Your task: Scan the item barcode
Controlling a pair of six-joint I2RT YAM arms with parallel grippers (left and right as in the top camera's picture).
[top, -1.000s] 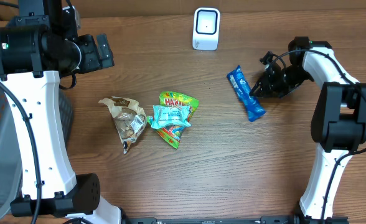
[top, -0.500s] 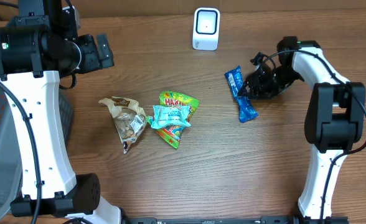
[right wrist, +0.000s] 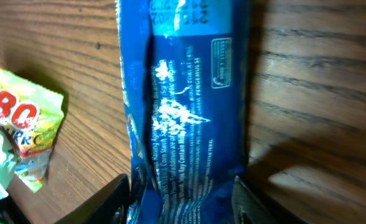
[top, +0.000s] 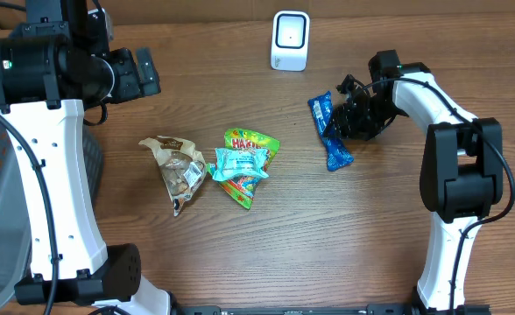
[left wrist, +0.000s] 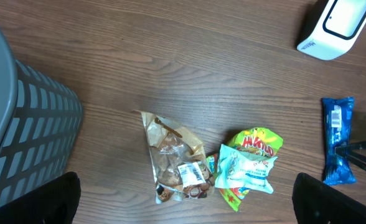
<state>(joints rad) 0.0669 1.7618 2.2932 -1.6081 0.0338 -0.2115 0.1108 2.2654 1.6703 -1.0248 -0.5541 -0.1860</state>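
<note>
The right gripper (right wrist: 182,202) sits at the middle of the blue snack bar (left wrist: 337,132), its dark fingers (right wrist: 119,198) against the two long edges of the wrapper. Whether they pinch it or only flank it cannot be told, since the wrist view cuts them off at the bottom. The bar's small white print is too blurred to read. The bar lies flat on the wooden table (top: 328,245), on the right side, nearer than the white scanner (top: 290,40) and apart from it. Bare wood lies between them. The left gripper (left wrist: 186,193) is spread wide with nothing in it; only its two black finger ends show, in the corners of the left wrist view. Left of the bar lie a crinkled clear bag of brown snacks (top: 177,168), a glossy green Haribo bag (top: 256,143) and a pale teal packet (top: 238,163) overlapping it. A grey slatted bin (left wrist: 21,124) is cut off at the far left edge.
</note>
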